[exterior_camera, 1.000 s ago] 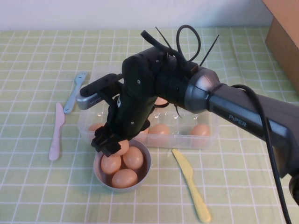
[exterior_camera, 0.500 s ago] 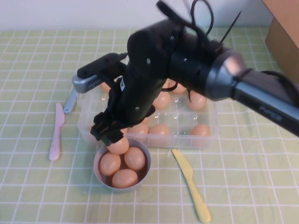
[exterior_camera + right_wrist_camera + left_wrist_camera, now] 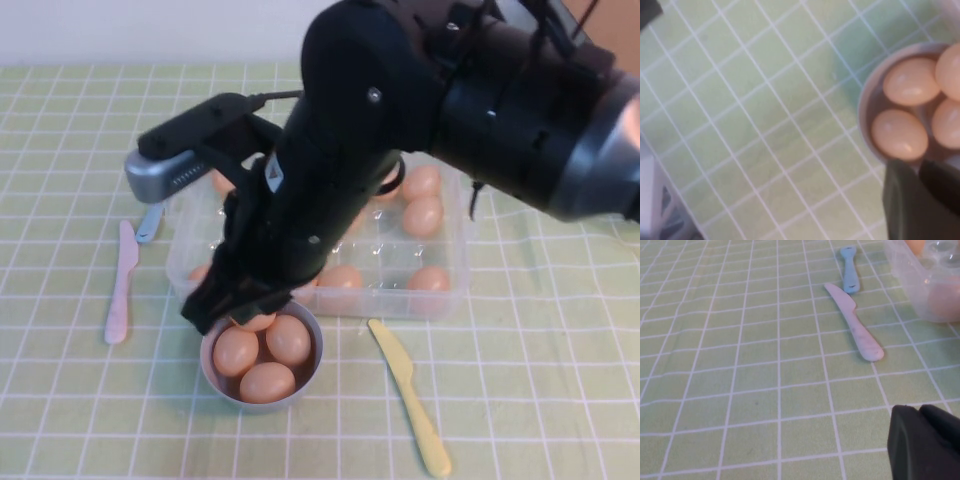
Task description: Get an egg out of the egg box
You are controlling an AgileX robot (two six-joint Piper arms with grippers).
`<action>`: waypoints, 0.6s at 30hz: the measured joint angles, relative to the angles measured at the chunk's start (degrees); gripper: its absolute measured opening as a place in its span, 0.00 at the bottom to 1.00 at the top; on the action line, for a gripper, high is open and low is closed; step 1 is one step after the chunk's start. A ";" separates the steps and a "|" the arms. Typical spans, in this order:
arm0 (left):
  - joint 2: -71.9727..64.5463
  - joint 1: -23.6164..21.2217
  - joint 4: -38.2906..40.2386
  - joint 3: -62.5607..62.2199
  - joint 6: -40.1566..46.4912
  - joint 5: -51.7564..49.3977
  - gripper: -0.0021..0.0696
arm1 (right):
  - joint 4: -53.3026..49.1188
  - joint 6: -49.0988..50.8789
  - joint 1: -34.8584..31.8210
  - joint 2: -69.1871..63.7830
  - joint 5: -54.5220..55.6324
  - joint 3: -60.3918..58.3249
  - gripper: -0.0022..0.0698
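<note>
Right gripper (image 3: 228,312): high over the far-left rim of the bowl, between box and bowl; fingers drawn close together, nothing clearly held.
Left gripper (image 3: 925,442): only its dark tip shows in the left wrist view, above bare table; whether it is wide or narrow, I cannot tell.
Egg box (image 3: 452,285): clear tray at mid-table, just far of the bowl, partly hidden by the right arm; eggs sit in its right and near cups.
Egg (image 3: 255,321): at the bowl's far edge, well under the right gripper tips, apart from them.
Bowl (image 3: 312,372): small, grey-blue, near side of the box; three more eggs lie in it, close together.
Yellow knife (image 3: 408,390): flat on the table, right of the bowl.
Pink knife (image 3: 121,285): flat, left of the box.
Blue fork (image 3: 148,222): just far of the pink knife.
Table (image 3: 80,400): green checked cloth.
</note>
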State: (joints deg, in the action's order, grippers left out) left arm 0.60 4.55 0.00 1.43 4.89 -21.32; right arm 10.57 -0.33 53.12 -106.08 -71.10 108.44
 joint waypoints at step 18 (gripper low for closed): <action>0.00 0.00 0.00 0.00 0.00 0.00 0.02 | -7.09 -0.11 0.00 26.57 0.00 -23.26 0.01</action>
State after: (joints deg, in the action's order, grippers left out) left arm 0.60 4.55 0.00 1.43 4.89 -21.32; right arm 3.47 -0.44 53.12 -79.52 -71.10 85.18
